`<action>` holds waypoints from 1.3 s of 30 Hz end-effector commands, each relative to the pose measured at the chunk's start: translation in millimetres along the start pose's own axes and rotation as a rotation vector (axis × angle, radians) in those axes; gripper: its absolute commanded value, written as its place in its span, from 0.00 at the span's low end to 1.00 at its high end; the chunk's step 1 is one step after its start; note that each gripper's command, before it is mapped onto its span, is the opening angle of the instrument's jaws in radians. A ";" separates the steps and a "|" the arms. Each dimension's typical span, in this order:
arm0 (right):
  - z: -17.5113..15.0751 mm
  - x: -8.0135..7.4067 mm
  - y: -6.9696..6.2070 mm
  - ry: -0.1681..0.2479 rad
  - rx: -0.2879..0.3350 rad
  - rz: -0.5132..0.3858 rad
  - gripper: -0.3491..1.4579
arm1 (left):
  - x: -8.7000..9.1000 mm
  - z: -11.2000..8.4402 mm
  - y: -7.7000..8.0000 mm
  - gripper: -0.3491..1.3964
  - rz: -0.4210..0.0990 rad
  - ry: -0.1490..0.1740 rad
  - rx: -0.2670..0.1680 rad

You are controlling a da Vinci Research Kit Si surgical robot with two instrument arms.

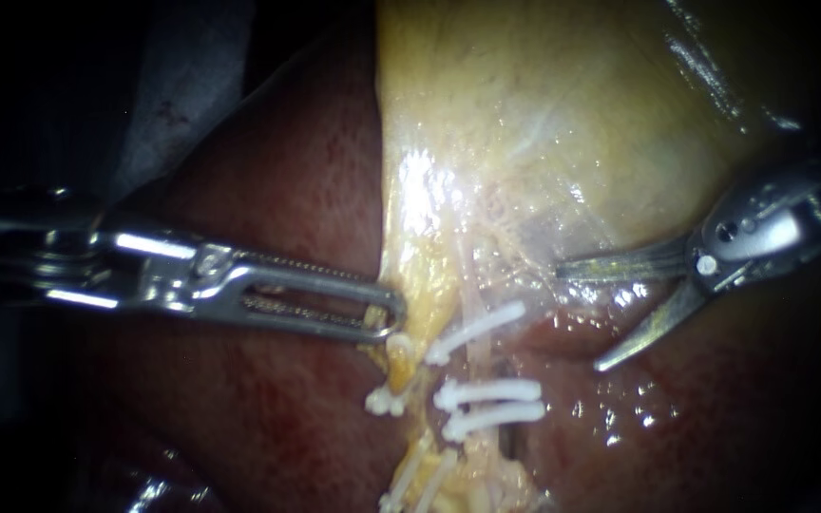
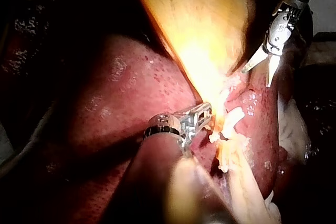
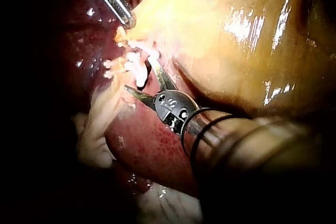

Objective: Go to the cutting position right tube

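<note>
The right instrument (image 1: 582, 318) has its two blades spread in an open V with nothing between them. They point toward the right tube (image 1: 476, 359) and stand near it, but do not straddle it. That tube runs down from the gallbladder (image 1: 544, 114) and carries three white clips (image 1: 486, 391), one above and two close together lower down. Past it lies a second clipped tube. Further over, the left instrument (image 1: 390, 318) has its long slotted jaws closed on the gallbladder's yellow edge. Dark red liver (image 1: 277, 190) lies beneath everything.
</note>
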 end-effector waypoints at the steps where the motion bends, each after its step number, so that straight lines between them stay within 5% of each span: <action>1: 0.0 0.0 0.0 0.000 0.000 0.000 0.99 | 0.0 0.0 0.0 0.00 0.000 0.000 0.000; 14: 0.7 -0.9 -1.1 0.005 0.042 0.048 0.97 | -0.8 -1.7 -0.3 0.00 -0.004 0.007 0.013; 30: 3.3 -1.3 -2.7 -0.147 0.152 0.246 0.91 | -2.9 -7.8 -1.4 0.00 -0.023 -0.009 -0.002; 39: 5.8 -1.7 -3.5 -0.217 0.203 0.340 0.86 | -3.2 -8.8 -2.7 0.00 -0.030 -0.013 0.000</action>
